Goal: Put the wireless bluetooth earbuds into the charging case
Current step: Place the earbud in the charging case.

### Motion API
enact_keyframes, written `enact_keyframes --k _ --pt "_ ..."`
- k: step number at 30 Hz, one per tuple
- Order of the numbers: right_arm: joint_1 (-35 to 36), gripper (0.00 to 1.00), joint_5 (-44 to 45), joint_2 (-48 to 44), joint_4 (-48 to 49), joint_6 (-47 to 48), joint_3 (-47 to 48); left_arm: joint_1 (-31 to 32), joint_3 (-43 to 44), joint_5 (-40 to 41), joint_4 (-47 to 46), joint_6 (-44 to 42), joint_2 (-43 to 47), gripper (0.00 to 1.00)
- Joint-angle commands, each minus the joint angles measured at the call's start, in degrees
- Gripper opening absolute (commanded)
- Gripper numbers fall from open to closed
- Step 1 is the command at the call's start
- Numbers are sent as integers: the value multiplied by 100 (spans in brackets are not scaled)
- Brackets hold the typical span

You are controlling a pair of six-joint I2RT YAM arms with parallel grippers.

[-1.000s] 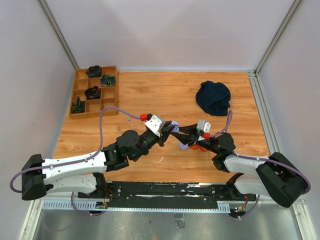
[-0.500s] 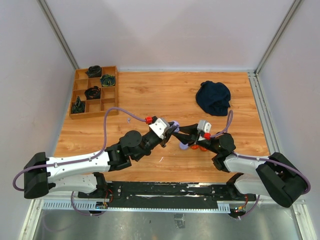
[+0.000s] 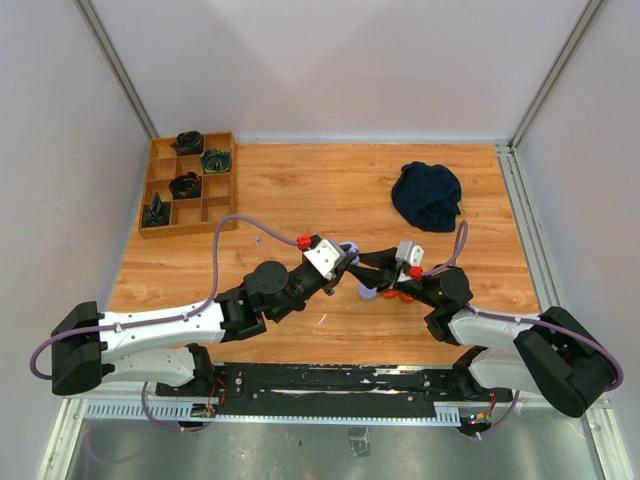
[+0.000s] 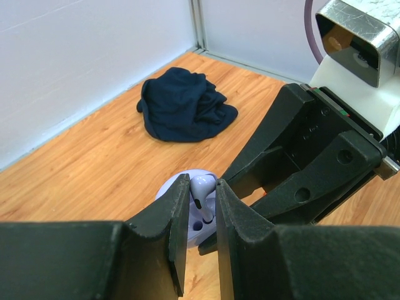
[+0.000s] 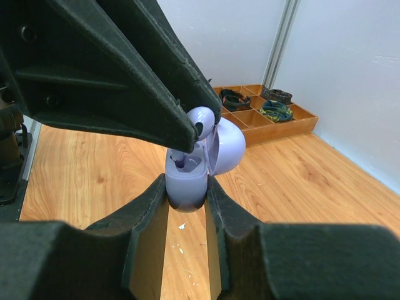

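Overhead view: both arms meet above the middle of the wooden counter (image 3: 300, 190), their tips close together.

Left fingers (image 4: 172, 219): clenched on a pale lilac earbud (image 4: 202, 186), gripping its rounded head from both sides. The earbud's stem points down towards the wells of the open charging case (image 5: 185, 184). The stem tip lies at the mouth of a well, but it cannot be told whether it touches the bottom.

Right fingers (image 5: 149, 212): clenched on the lower half of the lilac charging case, one on each flank, holding it upright off the counter. The hinged lid (image 5: 226, 145) stands open, tilted away from the left fingers (in the right wrist view they come in from above and to the left).

A lilac round piece (image 3: 368, 292) and some orange-red pieces (image 3: 393, 295) lie on the counter, just beside and partly under the right arm. They are too small to make out further.

A crumpled dark blue cloth (image 3: 427, 195) lies towards the far right of the counter, well apart from both arms.

A wooden tray (image 3: 219, 208) with compartments sits at the far left corner, and dark coiled items lie in four of its compartments.
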State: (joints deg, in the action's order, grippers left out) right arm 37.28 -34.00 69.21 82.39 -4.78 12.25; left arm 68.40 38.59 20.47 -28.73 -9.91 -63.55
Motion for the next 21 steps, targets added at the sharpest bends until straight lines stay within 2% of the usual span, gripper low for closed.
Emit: enact_keyframes --k 1,10,21 --pt "-120 5 -21 -128 384 -23 -45 50 -107 23 -135 -108 -10 25" --pt "-116 5 -29 -164 387 -15 -64 55 -144 -259 -125 -163 -94 27" --pt "-117 5 -10 -186 384 3 -91 50 -261 -79 -65 -304 112 28"
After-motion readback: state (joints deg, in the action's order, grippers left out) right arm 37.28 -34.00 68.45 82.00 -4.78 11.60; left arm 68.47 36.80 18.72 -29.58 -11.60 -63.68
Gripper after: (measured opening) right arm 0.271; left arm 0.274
